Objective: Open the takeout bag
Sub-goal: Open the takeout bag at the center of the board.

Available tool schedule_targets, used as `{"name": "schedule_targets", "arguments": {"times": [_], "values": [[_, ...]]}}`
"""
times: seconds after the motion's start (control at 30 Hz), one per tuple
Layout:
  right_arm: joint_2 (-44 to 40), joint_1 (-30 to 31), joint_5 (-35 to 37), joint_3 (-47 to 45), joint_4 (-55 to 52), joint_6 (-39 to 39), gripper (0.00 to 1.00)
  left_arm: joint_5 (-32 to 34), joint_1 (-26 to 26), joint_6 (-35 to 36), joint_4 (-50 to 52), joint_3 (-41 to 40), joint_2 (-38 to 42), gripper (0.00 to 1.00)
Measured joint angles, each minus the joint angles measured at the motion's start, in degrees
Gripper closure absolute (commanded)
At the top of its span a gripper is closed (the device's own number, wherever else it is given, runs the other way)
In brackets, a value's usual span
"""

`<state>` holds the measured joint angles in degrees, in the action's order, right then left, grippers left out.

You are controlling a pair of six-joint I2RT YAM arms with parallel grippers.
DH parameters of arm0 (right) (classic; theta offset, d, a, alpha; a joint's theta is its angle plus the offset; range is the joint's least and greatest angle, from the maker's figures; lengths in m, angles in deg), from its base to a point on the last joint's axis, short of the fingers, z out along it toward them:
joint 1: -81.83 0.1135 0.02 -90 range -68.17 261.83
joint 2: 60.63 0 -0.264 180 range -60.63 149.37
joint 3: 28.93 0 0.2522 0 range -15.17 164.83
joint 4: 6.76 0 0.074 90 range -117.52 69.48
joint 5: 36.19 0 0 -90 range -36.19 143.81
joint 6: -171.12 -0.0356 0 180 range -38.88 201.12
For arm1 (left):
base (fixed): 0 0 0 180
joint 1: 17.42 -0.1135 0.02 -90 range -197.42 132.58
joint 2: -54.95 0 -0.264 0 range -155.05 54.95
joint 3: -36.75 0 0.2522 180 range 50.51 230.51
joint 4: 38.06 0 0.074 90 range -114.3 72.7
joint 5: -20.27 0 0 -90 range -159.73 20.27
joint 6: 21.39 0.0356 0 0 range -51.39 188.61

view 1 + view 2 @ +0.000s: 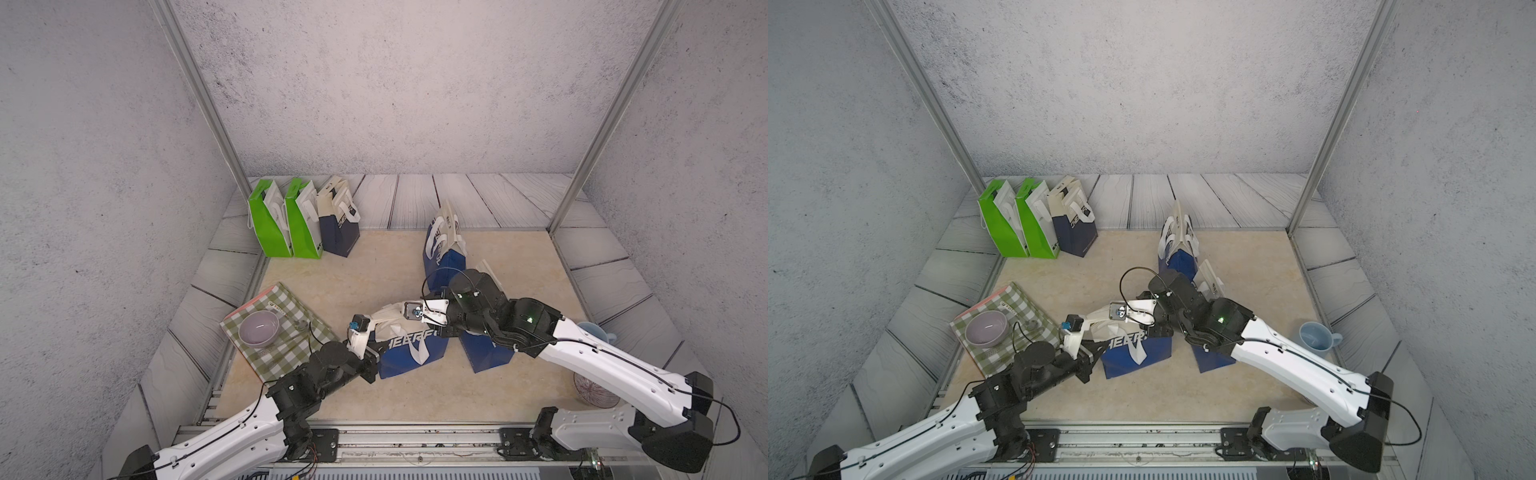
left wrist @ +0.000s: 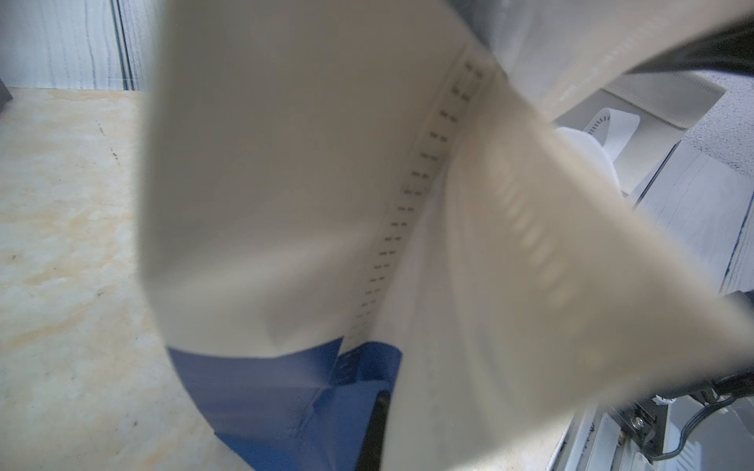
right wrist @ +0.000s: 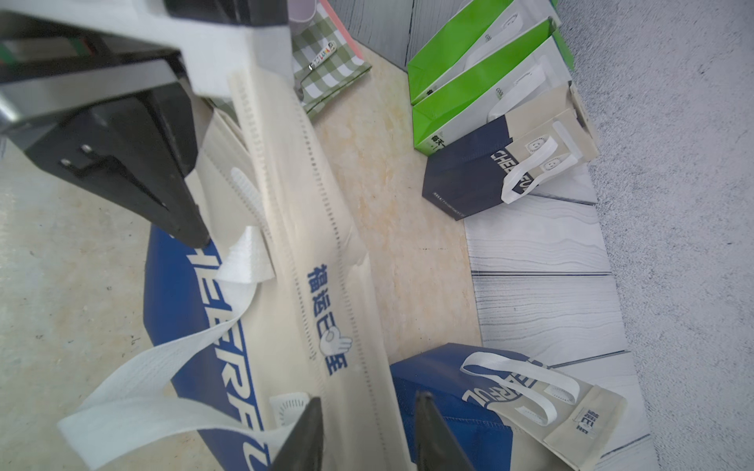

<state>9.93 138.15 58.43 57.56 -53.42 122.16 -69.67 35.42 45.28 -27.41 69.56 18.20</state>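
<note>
2 arms are working on the takeout bag [image 1: 409,353], the blue-and-cream one with CHEERFUL printed on it. It sits on the bench [image 1: 365,274] just below the middle of the frame in both top views.

The left gripper [image 1: 376,347] comes in from the lower left. Its fingers [image 3: 171,204] are pinched tight on the cream top part of the bag. The left wrist view is basically all blurry cream fabric right up against the lens.

The right gripper [image 3: 369,397] reaches in from the right. Its fingers sit a little way apart, with the bag's cream rim running between them, and as far as I can see they aren't squeezing it. The cream top is stretched between the 2 grippers, and 1 white handle flops down over the blue front.

Other stuff around:
- 2 green bags [image 1: 270,226] and 1 navy bag [image 1: 338,235] stand in a row at the upper left of the bench.
- 2 more blue bags [image 1: 440,257] are right of centre, 1 of them partly behind the right arm.
- A checked mat [image 1: 291,307] on the left has a lilac bowl [image 1: 258,328] on it.
- A pale blue cup [image 1: 1316,336] sits at the right edge.
</note>
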Motion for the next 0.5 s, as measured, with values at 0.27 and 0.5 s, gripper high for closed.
{"name": "schedule_targets", "arguments": {"times": [0.27, 0.5], "values": [[0.11, 0.31, -0.87, -3.61, 3.91, -1.14, 0.61, 0.0, 0.0, 0.0, 0.0, 0.0, 0.0, 1.0], [0.13, 0.92, -1.03, -5.53, 6.45, -1.55, 0.61, 0.0, 0.0, 0.0, 0.0, 0.0, -0.04, 1.0]]}}
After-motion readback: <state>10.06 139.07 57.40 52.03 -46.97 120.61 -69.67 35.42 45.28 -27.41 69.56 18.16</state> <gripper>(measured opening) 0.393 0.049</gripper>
